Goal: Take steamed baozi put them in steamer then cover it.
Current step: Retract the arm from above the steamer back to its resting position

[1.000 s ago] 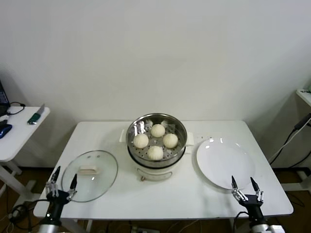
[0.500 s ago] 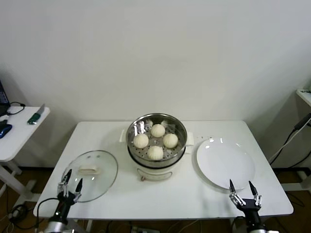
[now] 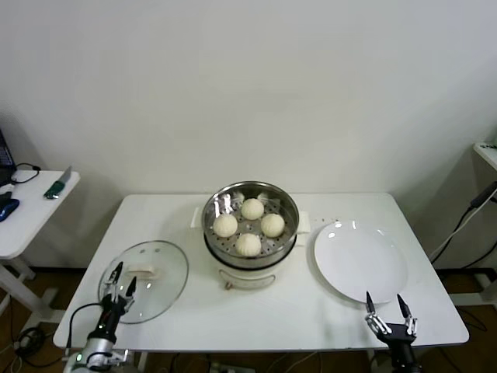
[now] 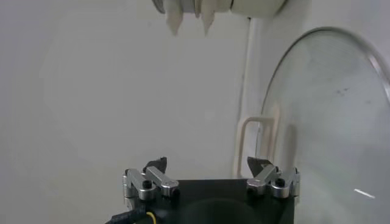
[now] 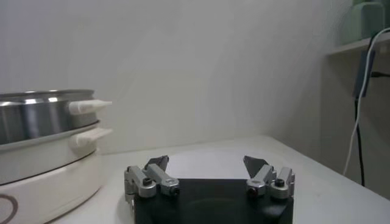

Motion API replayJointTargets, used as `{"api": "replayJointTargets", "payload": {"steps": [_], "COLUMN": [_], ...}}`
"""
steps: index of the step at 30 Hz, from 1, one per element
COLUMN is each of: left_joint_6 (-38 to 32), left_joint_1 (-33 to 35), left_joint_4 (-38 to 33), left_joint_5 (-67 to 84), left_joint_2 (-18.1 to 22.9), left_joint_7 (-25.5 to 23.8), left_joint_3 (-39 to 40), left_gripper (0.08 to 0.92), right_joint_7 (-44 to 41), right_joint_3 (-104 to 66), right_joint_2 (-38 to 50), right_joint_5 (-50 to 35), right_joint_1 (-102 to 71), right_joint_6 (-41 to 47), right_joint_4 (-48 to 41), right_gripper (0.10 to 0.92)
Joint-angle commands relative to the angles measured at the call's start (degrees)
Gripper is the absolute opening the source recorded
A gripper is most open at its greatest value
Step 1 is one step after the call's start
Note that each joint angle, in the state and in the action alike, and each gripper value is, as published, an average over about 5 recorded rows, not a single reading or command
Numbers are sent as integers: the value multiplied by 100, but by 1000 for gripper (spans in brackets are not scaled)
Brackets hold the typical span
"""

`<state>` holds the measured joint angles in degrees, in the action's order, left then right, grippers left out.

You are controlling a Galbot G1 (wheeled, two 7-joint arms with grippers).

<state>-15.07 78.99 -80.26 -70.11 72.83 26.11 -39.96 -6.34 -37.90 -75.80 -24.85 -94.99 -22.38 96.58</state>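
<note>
Head view crops both arms at the bottom edge; left gripper (image 3: 119, 280) and right gripper (image 3: 386, 308) gape empty.

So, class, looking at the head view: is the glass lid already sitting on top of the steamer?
No: the glass lid lies flat on the table beside the uncovered steamer.

Four baozi (image 3: 248, 225), one steamer (image 3: 250, 233), one cover (image 3: 145, 280), one plate (image 3: 359, 260)

Black end effectors (image 3: 390, 307), silver fingers (image 5: 151, 180)
</note>
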Motion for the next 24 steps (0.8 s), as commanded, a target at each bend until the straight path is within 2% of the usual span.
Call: {"api": "replayJointTargets", "payload": {"steps": [1,17,20,24], "left_joint_6": [78,248,237,225], "left_joint_1": [-357,-516,-532,-560], "left_joint_4": [250,550,565,605], "left_joint_5": [-297,-486,-500,-530], "left_joint_2": [13,162,178,189], "left_joint_7": [-4,34,29,29], "left_joint_3": [41,46,49,49], "left_gripper": [823,820,777,662], "right_joint_7": [15,68,76,75], "right_joint_3": [2,18,18,25], "right_joint_2": [-37,-100,-109,-124], "right_joint_5": [21,29,34,55], "right_joint_1": [-15,0,23,31], "right_joint_6": [-54,-127,-119,-112], "right_joint_4": [-31,-56,-62,-58], "right_gripper": [823,823,823,823]}}
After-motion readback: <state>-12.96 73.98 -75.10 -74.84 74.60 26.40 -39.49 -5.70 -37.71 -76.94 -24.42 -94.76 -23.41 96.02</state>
